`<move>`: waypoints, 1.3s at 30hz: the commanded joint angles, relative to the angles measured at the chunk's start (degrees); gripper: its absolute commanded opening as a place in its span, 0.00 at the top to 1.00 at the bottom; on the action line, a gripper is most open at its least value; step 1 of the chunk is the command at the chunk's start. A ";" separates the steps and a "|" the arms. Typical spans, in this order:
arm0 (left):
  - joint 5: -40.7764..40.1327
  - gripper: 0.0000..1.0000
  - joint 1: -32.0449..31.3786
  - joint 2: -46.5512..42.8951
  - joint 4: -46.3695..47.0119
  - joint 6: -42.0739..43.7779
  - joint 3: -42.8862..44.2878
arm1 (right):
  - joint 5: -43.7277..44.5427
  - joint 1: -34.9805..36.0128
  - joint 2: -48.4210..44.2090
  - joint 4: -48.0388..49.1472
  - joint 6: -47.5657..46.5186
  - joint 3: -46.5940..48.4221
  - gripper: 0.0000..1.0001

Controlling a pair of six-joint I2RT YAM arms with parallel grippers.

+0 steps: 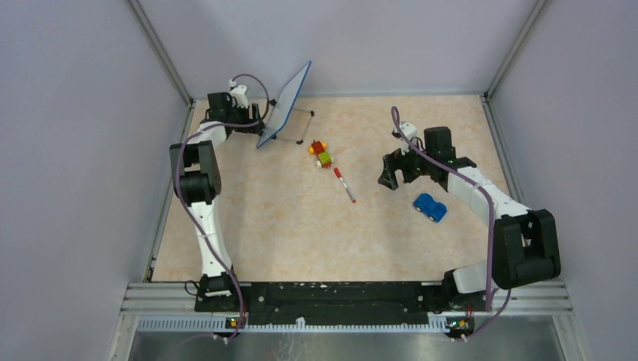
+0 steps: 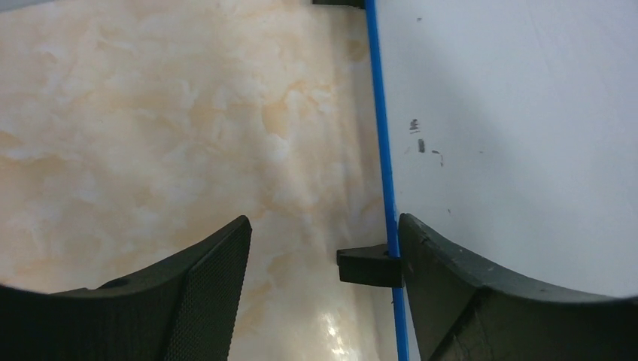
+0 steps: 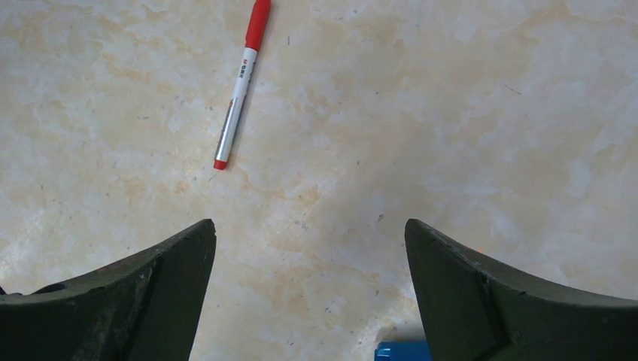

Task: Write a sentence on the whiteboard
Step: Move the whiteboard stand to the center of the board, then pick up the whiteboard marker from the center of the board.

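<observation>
The whiteboard (image 1: 286, 105), blue-rimmed, stands tilted on thin legs with black feet at the back left. In the left wrist view its white face (image 2: 519, 113) shows only a few small dark specks; no red sentence is visible. My left gripper (image 1: 259, 122) is open at the board's left edge. The blue rim (image 2: 384, 150) runs along the inner side of my right finger (image 2: 466, 293), and a black foot (image 2: 369, 265) sits between the jaws (image 2: 323, 233). My right gripper (image 1: 389, 179) is open and empty over the table (image 3: 310, 233). A red-and-white marker (image 1: 344, 184) lies capped on the table (image 3: 239, 90).
A blue toy car (image 1: 429, 207) lies by my right arm, and its tip shows in the right wrist view (image 3: 402, 351). A small red, yellow and green block toy (image 1: 321, 153) sits near the board's feet. Grey walls close in the marbled table on three sides.
</observation>
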 commanded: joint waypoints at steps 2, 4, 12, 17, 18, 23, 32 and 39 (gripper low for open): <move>2.46 0.28 -0.74 -7.48 -1.95 3.23 -9.37 | -1.88 -0.11 -1.03 0.90 -1.08 1.63 0.07; 4.14 0.31 -1.17 -9.70 -1.20 3.30 -13.73 | -2.19 -0.12 -1.22 0.91 -1.17 1.65 0.07; 8.64 0.46 -3.96 -15.60 -1.40 1.53 -23.58 | -2.69 -0.05 -1.84 0.82 -1.17 1.65 0.07; 10.94 0.58 -6.53 -19.11 -1.75 -0.18 -28.75 | -3.44 -0.10 -2.38 1.30 -0.96 1.28 0.07; 11.63 0.61 -7.64 -19.59 -2.26 -0.46 -29.32 | -3.85 -0.05 -2.57 1.62 -0.85 1.04 0.07; 15.45 0.70 -10.48 -23.94 -3.48 -1.40 -32.99 | -5.68 -0.07 -3.96 4.30 0.13 -1.03 0.07; 14.38 0.58 -6.70 -31.59 -6.06 0.28 -33.80 | -6.10 1.98 -3.80 7.88 3.46 -3.27 0.14; 12.36 0.51 1.40 -31.51 -3.65 -4.44 -31.81 | 10.87 16.85 0.38 9.20 3.00 -2.64 0.21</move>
